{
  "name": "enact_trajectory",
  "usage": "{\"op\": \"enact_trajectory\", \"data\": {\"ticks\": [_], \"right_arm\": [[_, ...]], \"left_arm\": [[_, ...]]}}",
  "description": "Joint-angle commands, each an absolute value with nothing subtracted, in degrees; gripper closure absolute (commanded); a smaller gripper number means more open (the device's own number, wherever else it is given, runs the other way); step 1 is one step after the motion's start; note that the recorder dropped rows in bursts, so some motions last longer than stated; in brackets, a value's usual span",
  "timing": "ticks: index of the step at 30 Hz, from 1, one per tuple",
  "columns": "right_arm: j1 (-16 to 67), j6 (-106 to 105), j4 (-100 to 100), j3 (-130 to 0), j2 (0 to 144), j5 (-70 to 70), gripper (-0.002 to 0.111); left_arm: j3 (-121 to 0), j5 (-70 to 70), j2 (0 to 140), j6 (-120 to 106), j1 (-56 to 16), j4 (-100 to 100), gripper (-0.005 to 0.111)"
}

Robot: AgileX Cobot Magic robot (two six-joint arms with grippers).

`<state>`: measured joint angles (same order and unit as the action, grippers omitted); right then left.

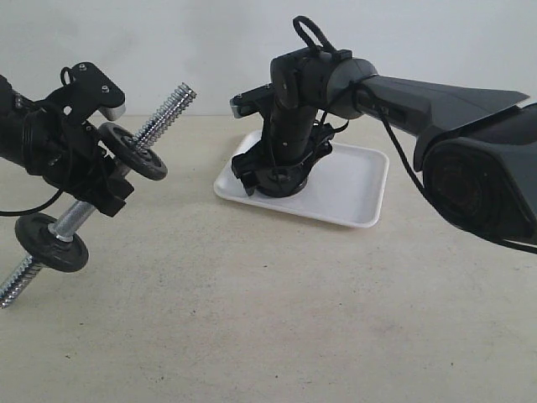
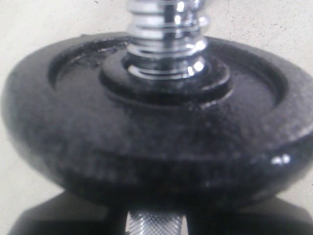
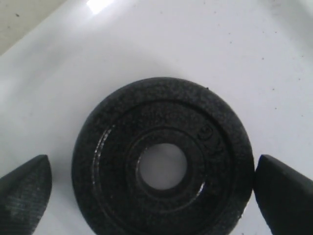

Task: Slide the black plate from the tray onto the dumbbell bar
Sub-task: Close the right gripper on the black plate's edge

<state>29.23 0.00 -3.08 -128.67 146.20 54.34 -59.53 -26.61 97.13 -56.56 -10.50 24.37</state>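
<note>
The black plate (image 3: 163, 159) lies flat in the white tray (image 1: 357, 189), its centre hole showing white. My right gripper (image 3: 152, 171) is lowered over it and open, one finger on each side of the rim. One dark fingertip (image 3: 281, 196) sits almost against the plate and the other (image 3: 27, 191) stands a little apart. In the exterior view the gripper (image 1: 281, 178) hides part of the plate. My left gripper (image 1: 94, 180) is shut on the knurled middle of the dumbbell bar (image 1: 164, 113). It holds the bar tilted above the table, free threaded end (image 2: 166, 29) up toward the tray.
Two dull dark discs (image 1: 132, 151) (image 1: 52, 242) sit on the bar, either side of the left gripper. The upper disc (image 2: 156, 122) fills the left wrist view. The bar's lower threaded end (image 1: 17, 285) nears the table. The tray lies at the back centre of a beige tabletop (image 1: 268, 319).
</note>
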Motion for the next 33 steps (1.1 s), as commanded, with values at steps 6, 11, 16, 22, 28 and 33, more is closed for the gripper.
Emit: {"op": "enact_trajectory", "data": {"ticks": [6,11,16,22,28,33], "right_arm": [[29.0,-0.6,-3.3,-128.7,145.8,54.6,0.004],[28.0,-0.6,-2.8,-128.7,146.5,55.7,0.004],[27.9,-0.6,-2.8,-128.7,147.2,55.6,0.004],[27.9,-0.6,-2.2,-128.7,147.3,54.3,0.004],[27.9,-1.2,-2.0,-128.7,147.5,53.7,0.004],[27.9,-2.1,-1.6,-128.7,147.5,53.0,0.004]], "left_arm": [[-61.3,-22.5,93.3,-56.2,-10.3,26.2,0.102],[-61.3,-22.5,93.3,-56.2,-10.3,26.2,0.102],[-61.3,-22.5,93.3,-56.2,-10.3,26.2,0.102],[-61.3,-22.5,93.3,-56.2,-10.3,26.2,0.102],[-61.3,-22.6,93.3,-56.2,-10.3,26.2,0.102],[-61.3,-22.7,93.3,-56.2,-10.3,26.2,0.102]]}}
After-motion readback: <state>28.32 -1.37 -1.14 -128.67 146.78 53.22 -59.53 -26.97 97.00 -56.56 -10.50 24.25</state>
